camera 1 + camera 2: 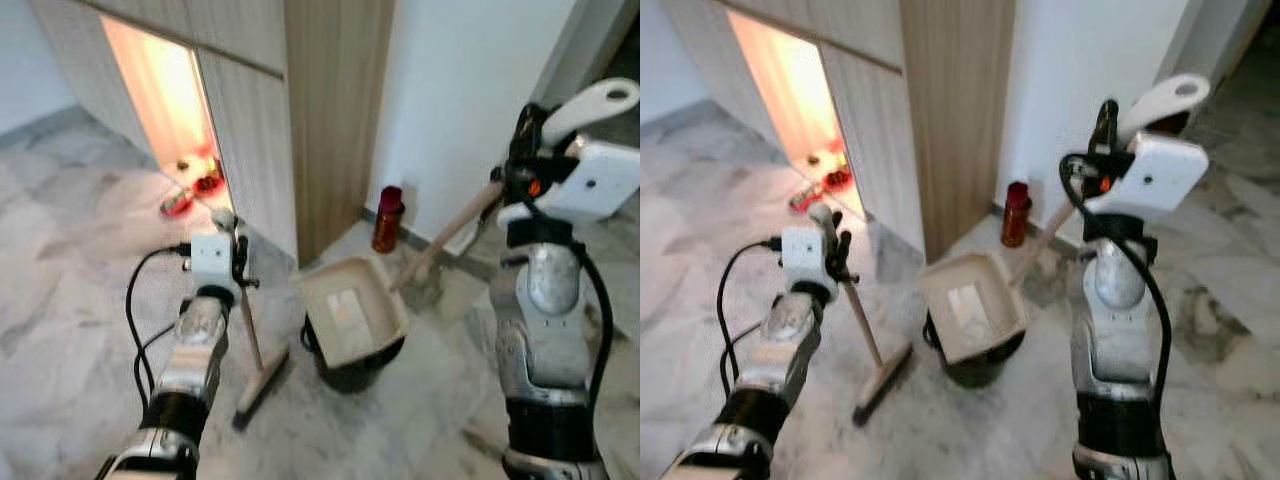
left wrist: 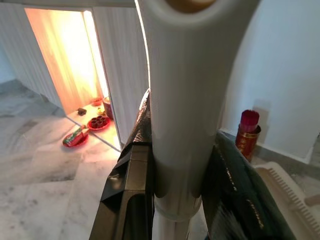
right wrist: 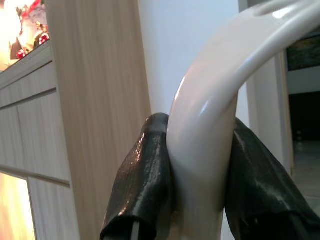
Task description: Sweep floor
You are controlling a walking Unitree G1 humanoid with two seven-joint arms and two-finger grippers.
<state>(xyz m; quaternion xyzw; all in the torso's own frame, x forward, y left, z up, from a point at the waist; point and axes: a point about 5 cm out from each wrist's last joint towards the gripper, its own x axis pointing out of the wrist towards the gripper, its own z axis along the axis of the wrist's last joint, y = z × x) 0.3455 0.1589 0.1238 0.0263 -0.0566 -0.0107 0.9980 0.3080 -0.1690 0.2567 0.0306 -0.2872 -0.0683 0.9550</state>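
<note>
My left gripper (image 1: 236,250) is shut on the broom handle (image 2: 175,100). The broom's stick slants down to its head (image 1: 262,385) resting on the marble floor (image 1: 70,300). My right gripper (image 1: 522,150) is raised at the right, shut on the white top of the dustpan handle (image 3: 210,110). That wooden handle (image 1: 455,228) runs down to the beige dustpan (image 1: 352,308), which is tipped over a black bin (image 1: 350,370) beside the broom head.
A red canister (image 1: 387,218) stands at the foot of the white wall. A wooden cabinet (image 1: 260,120) has a lit low niche (image 1: 165,100) with red dishes (image 1: 178,203) on its floor. Open marble floor lies to the left and front.
</note>
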